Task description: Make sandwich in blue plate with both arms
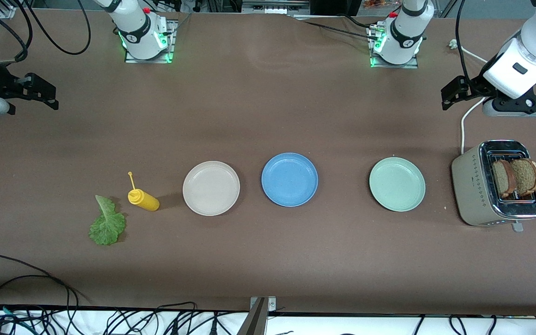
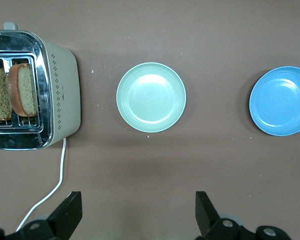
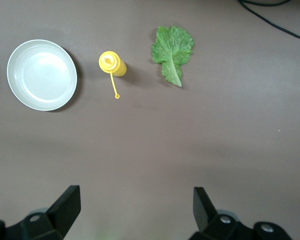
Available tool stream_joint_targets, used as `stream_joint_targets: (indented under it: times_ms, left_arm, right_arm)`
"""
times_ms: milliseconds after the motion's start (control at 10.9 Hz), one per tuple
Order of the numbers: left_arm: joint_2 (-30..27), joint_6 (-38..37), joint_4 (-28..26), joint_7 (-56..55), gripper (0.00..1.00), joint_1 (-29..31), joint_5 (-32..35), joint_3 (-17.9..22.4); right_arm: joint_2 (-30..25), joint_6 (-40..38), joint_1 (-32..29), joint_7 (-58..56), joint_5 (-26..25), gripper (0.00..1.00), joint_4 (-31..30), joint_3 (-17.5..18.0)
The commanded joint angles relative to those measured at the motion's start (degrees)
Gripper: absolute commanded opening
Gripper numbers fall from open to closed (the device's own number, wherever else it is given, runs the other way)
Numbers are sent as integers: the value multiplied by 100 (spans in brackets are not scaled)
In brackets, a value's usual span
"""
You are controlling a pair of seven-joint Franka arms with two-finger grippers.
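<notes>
My fingers [image 2: 67, 212] stand spread wide on both grippers, holding nothing. My left gripper [image 1: 454, 93] hangs above the table by the toaster [image 1: 475, 188]; my right gripper [image 1: 40, 93] hangs at the right arm's end. The blue plate [image 1: 289, 179] lies flat between the beige plate [image 1: 211, 188] and mint plate [image 1: 397, 184]. Two bread slices [image 1: 514, 177] stand upright in the toaster. The lettuce leaf [image 1: 107, 223] lies lengthwise, stem pointing away from the front camera.

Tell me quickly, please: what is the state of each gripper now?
Left gripper: open, holding nothing, up over bare table by the toaster.
Right gripper: open, holding nothing, up over bare table at the right arm's end.
</notes>
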Motion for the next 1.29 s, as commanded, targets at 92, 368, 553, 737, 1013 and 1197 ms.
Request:
stream_joint_targets:
  times_ms: [92, 368, 553, 737, 1013, 1197]
  left_arm:
    - [70, -144, 180, 114, 100, 7, -78, 7]
    - [70, -153, 180, 114, 100, -11, -69, -28]
    - [70, -153, 189, 114, 100, -37, -69, -28]
    - [70, -153, 189, 114, 100, -46, -60, -28]
    - [70, -153, 189, 114, 100, -55, -51, -28]
    - [70, -153, 189, 114, 100, -55, -60, -36]
  right_arm:
    - [53, -26, 16, 61, -53, 100, 137, -3]
    - [53, -26, 16, 61, -62, 100, 137, -3]
    - [53, -26, 16, 61, -62, 100, 137, -3]
    - [53, -26, 16, 61, -62, 100, 137, -3]
    - [53, -17, 16, 52, -62, 100, 137, -3]
    - [53, -17, 16, 52, -71, 100, 137, -3]
